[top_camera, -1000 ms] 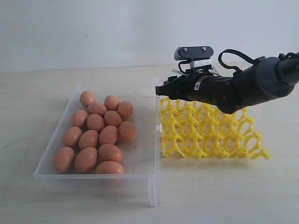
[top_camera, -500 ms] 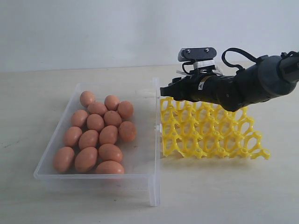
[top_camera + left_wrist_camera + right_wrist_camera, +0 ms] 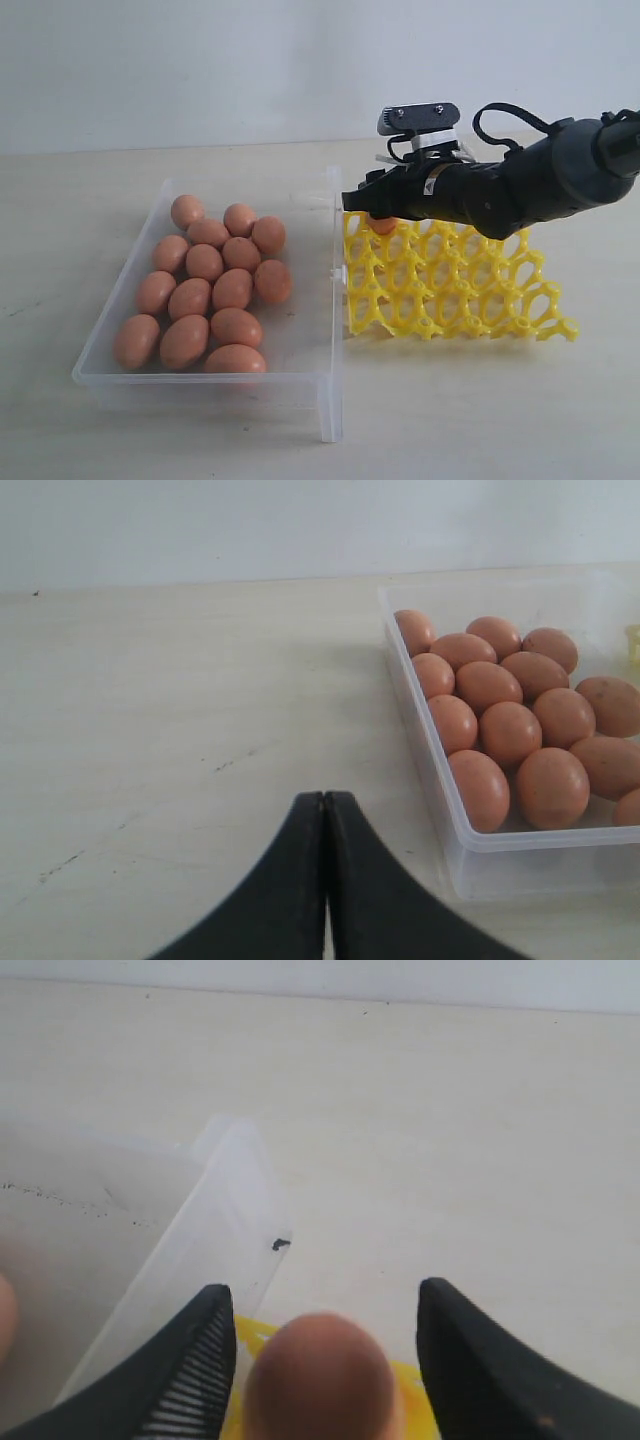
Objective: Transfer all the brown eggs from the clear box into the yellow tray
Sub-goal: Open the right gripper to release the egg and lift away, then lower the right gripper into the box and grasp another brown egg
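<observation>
1. Jaws of your right end effector stand apart, letting one brown egg settle into the yellow tray's corner cup.
2. Remaining eggs wait in the clear box; your left end effector is clenched, empty.

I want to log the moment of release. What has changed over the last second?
The right end effector let go of a brown egg: it now shows below the jaws, in the far corner cup of the yellow tray, beside the clear box, the jaws clear of it on both sides. It barely shifted otherwise. Tray, box and the other eggs stayed put.
</observation>
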`<state>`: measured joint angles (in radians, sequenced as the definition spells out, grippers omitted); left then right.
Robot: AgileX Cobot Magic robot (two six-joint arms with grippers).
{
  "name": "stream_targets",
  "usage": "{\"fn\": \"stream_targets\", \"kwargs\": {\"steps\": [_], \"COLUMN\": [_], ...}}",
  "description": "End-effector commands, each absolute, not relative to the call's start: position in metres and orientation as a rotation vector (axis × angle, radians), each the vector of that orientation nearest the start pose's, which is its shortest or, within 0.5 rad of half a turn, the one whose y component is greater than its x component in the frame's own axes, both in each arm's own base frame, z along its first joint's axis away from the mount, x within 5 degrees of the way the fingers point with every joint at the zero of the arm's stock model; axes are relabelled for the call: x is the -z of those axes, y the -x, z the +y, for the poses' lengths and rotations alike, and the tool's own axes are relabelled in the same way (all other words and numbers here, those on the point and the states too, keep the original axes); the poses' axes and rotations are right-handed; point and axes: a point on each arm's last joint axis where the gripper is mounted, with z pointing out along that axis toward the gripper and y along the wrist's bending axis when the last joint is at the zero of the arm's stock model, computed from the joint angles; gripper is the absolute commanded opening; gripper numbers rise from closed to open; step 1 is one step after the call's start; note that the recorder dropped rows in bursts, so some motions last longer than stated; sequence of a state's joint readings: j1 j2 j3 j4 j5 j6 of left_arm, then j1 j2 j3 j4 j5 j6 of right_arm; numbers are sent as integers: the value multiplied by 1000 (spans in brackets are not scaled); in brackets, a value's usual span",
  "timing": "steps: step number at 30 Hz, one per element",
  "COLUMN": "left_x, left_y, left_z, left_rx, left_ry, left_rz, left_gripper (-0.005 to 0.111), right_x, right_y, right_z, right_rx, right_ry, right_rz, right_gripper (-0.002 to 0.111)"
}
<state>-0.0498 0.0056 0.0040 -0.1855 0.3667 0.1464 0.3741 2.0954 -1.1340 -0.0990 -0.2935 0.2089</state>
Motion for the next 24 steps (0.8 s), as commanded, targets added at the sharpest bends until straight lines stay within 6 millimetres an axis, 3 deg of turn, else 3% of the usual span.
{"fn": "stream_targets", "kwargs": {"steps": [1,7,13,16,17,20,24], "left_x": [-182,-182,-182,-182,-182,-182,-182], "left_y": [-53,-53,-53,-53,-53,-53,-53], "left_z": [-8,-8,-8,-8,-8,-8,-8], "left_rx": [114,114,114,114,114,114,114], "left_ry": [-63,-63,-63,-63,-63,-63,-63], "left_rz": [1835,1835,1835,1835,1835,1835,1835], "left_gripper": [0,0,0,0,0,0,0], "right_x": [-122,-128,-168,-196,-203,-217,-219], "right_y": [-401,-399,-392,-373,-365,-341,-315], "right_z": [158,157,161,179,186,214,246], "right_rx": [-310,-306,-347,-314,-288,-248,-255], "right_ry": [296,295,246,371,437,671,870], "right_rz": [2145,2154,2130,2177,2206,2175,2194], "right_gripper": [54,54,51,32,22,6,8]}}
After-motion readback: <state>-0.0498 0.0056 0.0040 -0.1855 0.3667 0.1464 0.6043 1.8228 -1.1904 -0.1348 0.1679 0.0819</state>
